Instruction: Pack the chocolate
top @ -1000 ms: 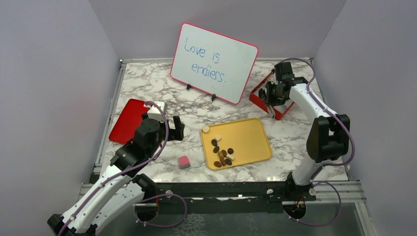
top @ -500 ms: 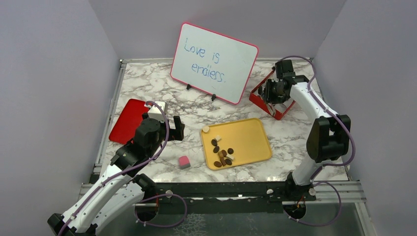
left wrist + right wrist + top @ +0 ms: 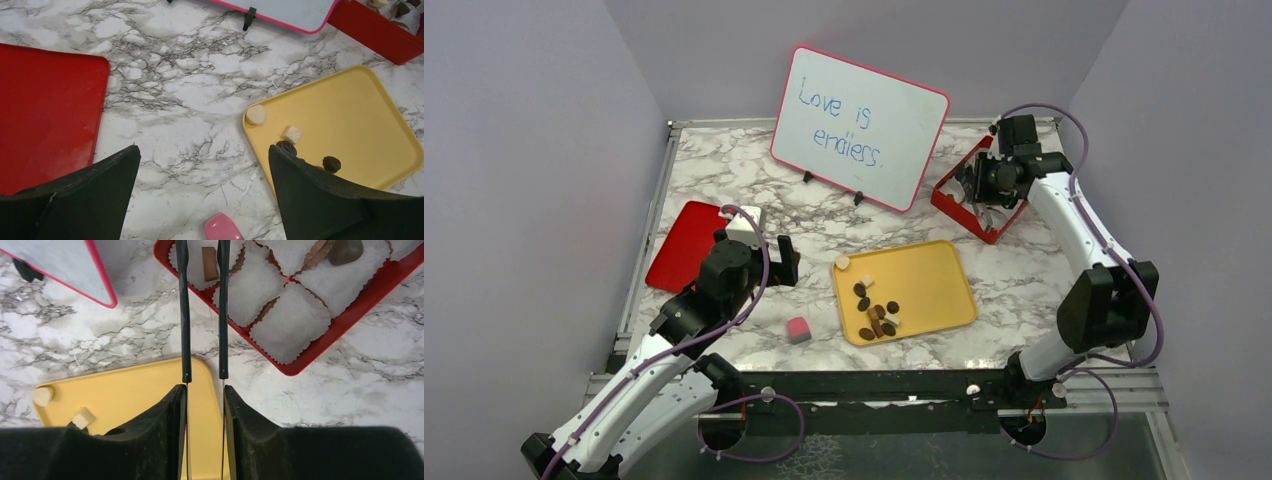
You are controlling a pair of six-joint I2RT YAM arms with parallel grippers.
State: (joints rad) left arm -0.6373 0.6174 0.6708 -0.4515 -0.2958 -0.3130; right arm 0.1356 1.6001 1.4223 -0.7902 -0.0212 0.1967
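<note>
Several small chocolates (image 3: 876,310), mostly dark brown, lie at the near left of a yellow tray (image 3: 934,275). A red box (image 3: 969,205) lined with white paper cups stands at the back right. My right gripper (image 3: 986,190) is above it, shut on thin black tweezers (image 3: 184,315). The tweezer tips are apart, either side of a tan piece (image 3: 210,263) that lies in a cup. A dark piece (image 3: 346,250) lies in another cup. My left gripper (image 3: 204,155) is open and empty, above the marble between the red lid (image 3: 45,110) and the tray (image 3: 350,115).
A pink-and-white cube (image 3: 798,329) sits on the marble near my left gripper. A whiteboard (image 3: 859,125) with writing stands at the back centre, next to the red box. Grey walls enclose the table on three sides.
My right arm has risen, lifting the tweezers higher over the red box. My left arm has not moved.
</note>
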